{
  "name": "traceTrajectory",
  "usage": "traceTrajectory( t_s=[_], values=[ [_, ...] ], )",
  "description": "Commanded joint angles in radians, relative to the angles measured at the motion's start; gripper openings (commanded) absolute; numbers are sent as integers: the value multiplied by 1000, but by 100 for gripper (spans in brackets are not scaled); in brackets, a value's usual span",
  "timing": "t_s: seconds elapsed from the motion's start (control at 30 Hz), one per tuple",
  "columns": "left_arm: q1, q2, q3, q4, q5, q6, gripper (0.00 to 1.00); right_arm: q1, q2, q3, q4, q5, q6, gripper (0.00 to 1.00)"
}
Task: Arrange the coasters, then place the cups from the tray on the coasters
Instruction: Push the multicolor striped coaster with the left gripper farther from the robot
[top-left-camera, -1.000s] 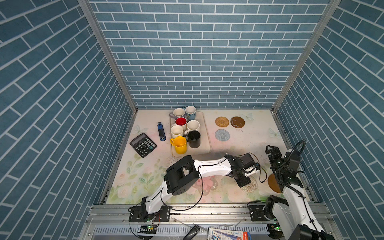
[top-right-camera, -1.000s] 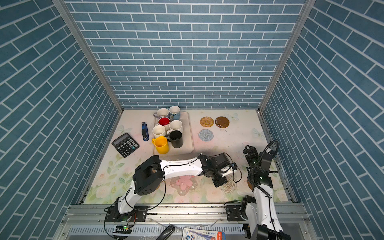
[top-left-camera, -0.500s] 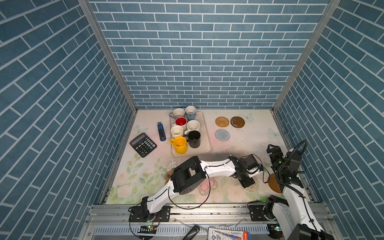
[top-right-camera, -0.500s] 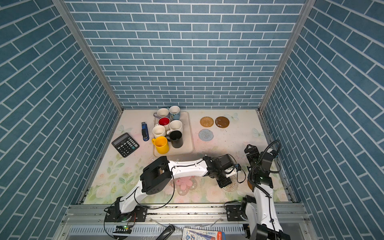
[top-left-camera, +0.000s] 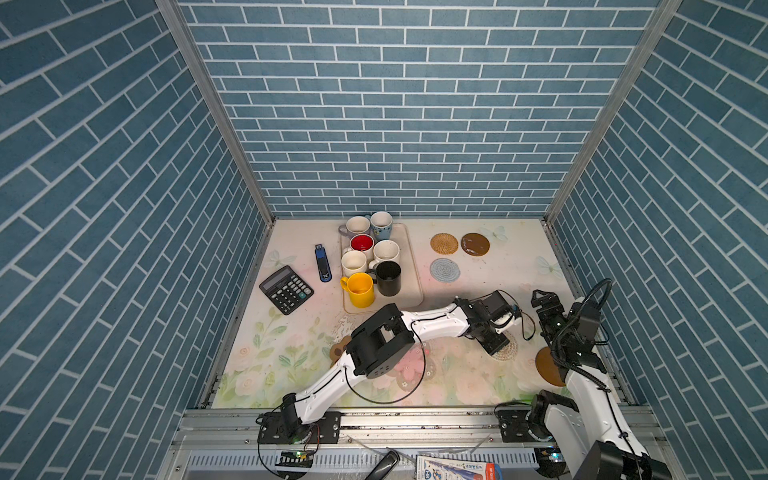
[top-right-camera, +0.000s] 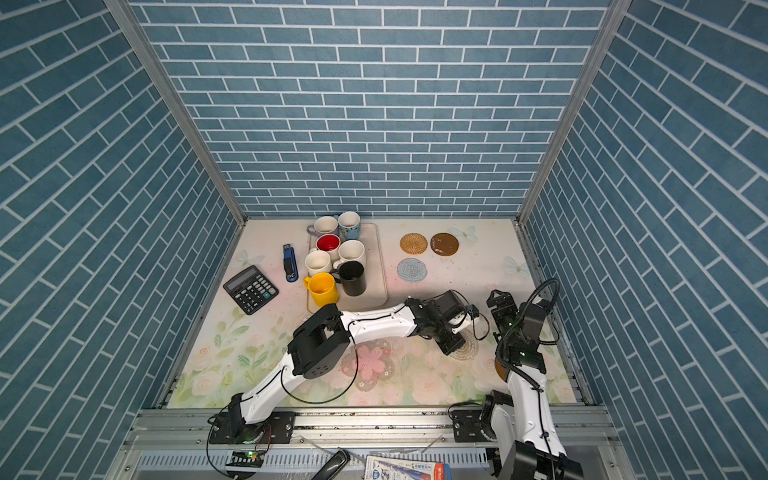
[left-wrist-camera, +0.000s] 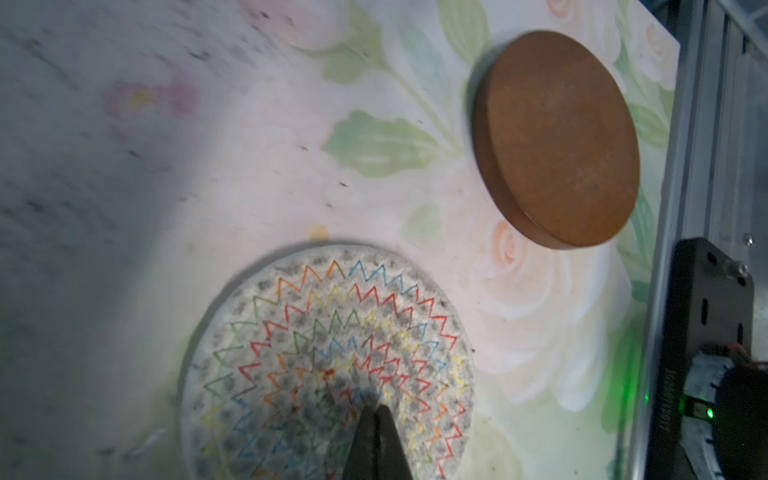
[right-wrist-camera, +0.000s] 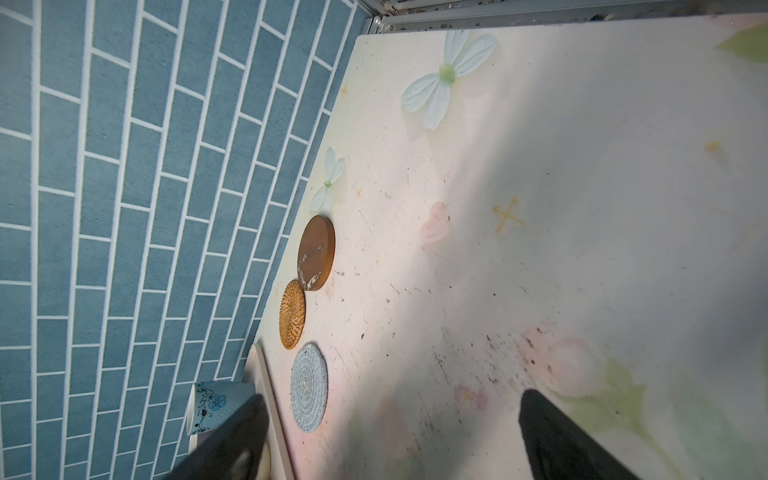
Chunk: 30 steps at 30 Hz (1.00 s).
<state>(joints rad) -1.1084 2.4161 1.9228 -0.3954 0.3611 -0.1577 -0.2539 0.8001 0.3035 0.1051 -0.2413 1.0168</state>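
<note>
Top views first, and there's no writing to read. The packet (top-left-camera: 455, 471) in front of the bench (top-left-camera: 291, 357) has blue and red print that is too small, and so are the calculator (top-left-camera: 286, 289) keys. The beige tray (top-left-camera: 411, 270) sits at the back with all seven cups on it, the yellow mug (top-left-camera: 360, 289) and black mug (top-left-camera: 389, 277) nearest. The pink flower coaster (top-right-camera: 368, 363) and brown paw coaster (top-left-camera: 338, 349) lie near the front, partly under the left arm. The left hand (top-left-camera: 496, 345) has reached across to the right side. The right hand (top-left-camera: 546, 301) is raised close beside it.

Left wrist now. The whitish woven coaster (left-wrist-camera: 332, 353) is round, with rings of rainbow zigzag stitching, and the left hand's fingertips, pressed together, sit at its middle. A plain brown disc (left-wrist-camera: 557, 141) lies close by, apart from it. A black block (left-wrist-camera: 706, 332) carries lettering too blurred to read.

Right wrist: fingers spread wide with nothing between them. By the far wall lie a scuffed brown disc (right-wrist-camera: 316, 253), the woven tan coaster (right-wrist-camera: 292, 313) and the pale blue knit coaster (right-wrist-camera: 309, 386). The light blue mug (right-wrist-camera: 216, 405) shows a blue flower print.
</note>
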Motion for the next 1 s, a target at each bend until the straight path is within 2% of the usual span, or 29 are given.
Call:
traceTrajectory(
  t_s=[0.0, 0.27, 0.53, 0.73, 0.83, 0.97],
  values=[
    [48, 53, 18, -48, -35, -28, 0, -3, -1, 46, 14, -24, 7, 94],
    [118, 141, 178, -101, -34, -48, 0, -2, 37, 75, -22, -91, -44, 94],
    [183, 234, 337, -146, -94, -103, 0, -2, 76, 82, -26, -167, -63, 94],
    [223, 310, 493, -179, -45, -165, 0, -3, 104, 121, -76, -213, -91, 94],
    [230, 320, 522, -150, 0, -210, 0, -2, 114, 128, -77, -234, -86, 94],
    [241, 342, 568, -140, -8, -258, 0, -1, 126, 131, -68, -242, -81, 94]
  ],
)
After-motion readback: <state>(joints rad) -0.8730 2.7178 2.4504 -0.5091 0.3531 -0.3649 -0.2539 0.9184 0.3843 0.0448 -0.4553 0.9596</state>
